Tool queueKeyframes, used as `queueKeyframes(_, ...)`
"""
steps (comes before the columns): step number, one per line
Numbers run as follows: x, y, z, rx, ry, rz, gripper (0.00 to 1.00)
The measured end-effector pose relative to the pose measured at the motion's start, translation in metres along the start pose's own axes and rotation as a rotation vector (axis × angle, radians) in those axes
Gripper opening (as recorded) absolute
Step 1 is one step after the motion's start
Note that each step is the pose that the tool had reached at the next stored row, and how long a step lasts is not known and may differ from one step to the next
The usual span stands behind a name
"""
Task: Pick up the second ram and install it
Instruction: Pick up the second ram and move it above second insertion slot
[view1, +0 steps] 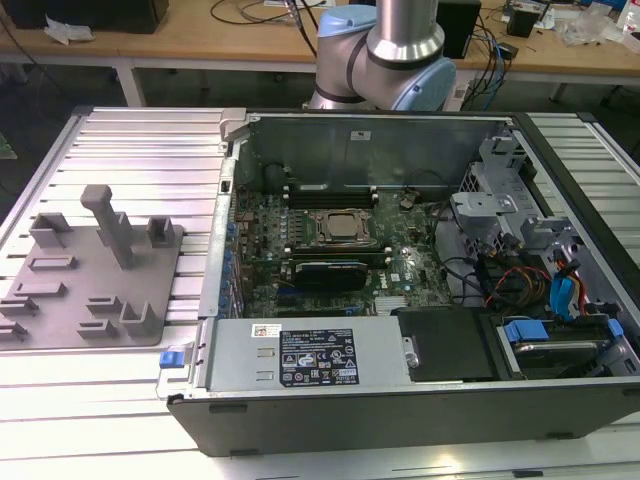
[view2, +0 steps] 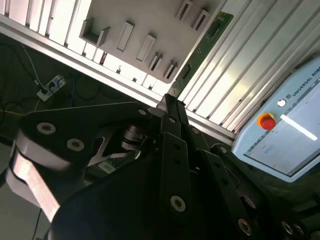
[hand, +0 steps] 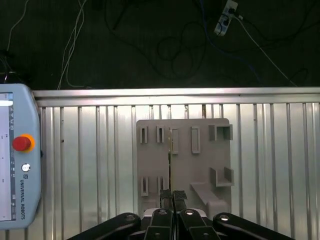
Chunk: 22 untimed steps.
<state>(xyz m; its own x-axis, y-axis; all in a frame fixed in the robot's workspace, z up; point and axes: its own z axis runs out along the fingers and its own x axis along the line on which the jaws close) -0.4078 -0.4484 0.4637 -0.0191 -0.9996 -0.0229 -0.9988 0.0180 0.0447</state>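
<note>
**Ram in the jaws, above the holder**

The black two-fingered gripper (hand: 173, 196) is clenched on the second ram (view2: 216, 29), a long, thin, flat green circuit-board stick. The jaws pinch one long edge of it, and the rest hangs below the fingertips, so its long axis runs across the line of the fingers. In the first wrist view it is edge-on — a thin dark line crossing the grey plastic holder tray with upright posts (hand: 182, 170). In the second wrist view its green face shows against the ribbed aluminium table (view2: 260, 60). It appears to hang clear above the tray rather than sit in it.

In the exterior view the tray lies at the exterior view's left. The open black computer case (view1: 380, 150) takes the centre and right, well apart from the tray, and the square silver processor (view1: 333, 227) sits mid-board. The long dark memory slots beside it seem to run across the frame from left to right — the line the stick's long axis has to match.
</note>
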Motion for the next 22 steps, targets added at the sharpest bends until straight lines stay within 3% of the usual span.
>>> queueKeyframes(2, -0.0002, -0.0092, -0.0004, 0.0, 0.0, 0.0, 0.09)
queueKeyframes(11, -0.0013, -0.07, -0.003, 0.0001, -0.0004, 0.0, 0.09)
queueKeyframes(15, -0.0017, -0.0914, -0.004, 0.0001, -0.0003, 0.0, 0.09)
queueKeyframes(19, -0.0024, -0.1286, -0.0057, 0.0, -0.0002, 0.0, 0.09)
queueKeyframes(22, -0.0028, -0.1491, -0.0066, 0.0, -0.0003, 0.0, 0.09)
